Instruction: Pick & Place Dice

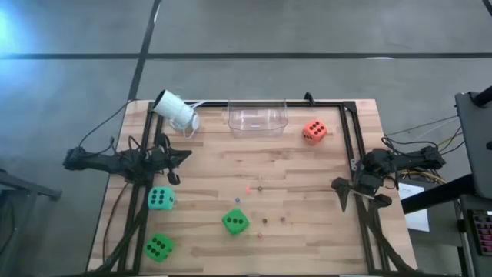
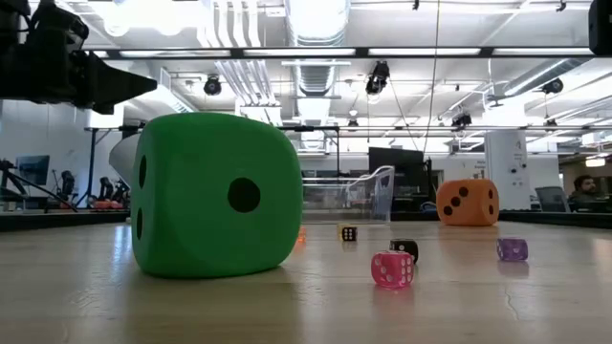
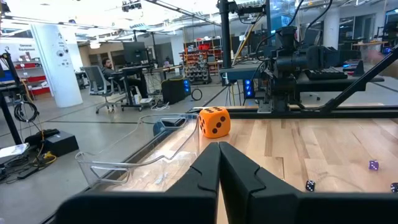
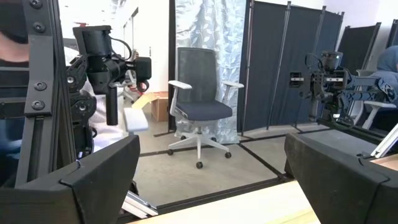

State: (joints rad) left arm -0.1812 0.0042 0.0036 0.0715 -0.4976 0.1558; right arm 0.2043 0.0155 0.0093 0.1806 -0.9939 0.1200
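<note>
Both arms were dark, near-black, built of slim angular links. Left hand [image 1: 175,156] ended in two pointed black fingers [image 3: 239,171], faceted and wedge-shaped, matte plastic look. Right hand [image 1: 344,190] carried two broad blocky fingers [image 4: 93,171], flat-faced, with bevelled edges. Thin black cables looped off left arm behind its wrist; bundle of black and pale cables trailed from right arm's base. Black tubular frame legs ran beneath each arm. Round screw heads could be made out on a black metal upright.
</note>
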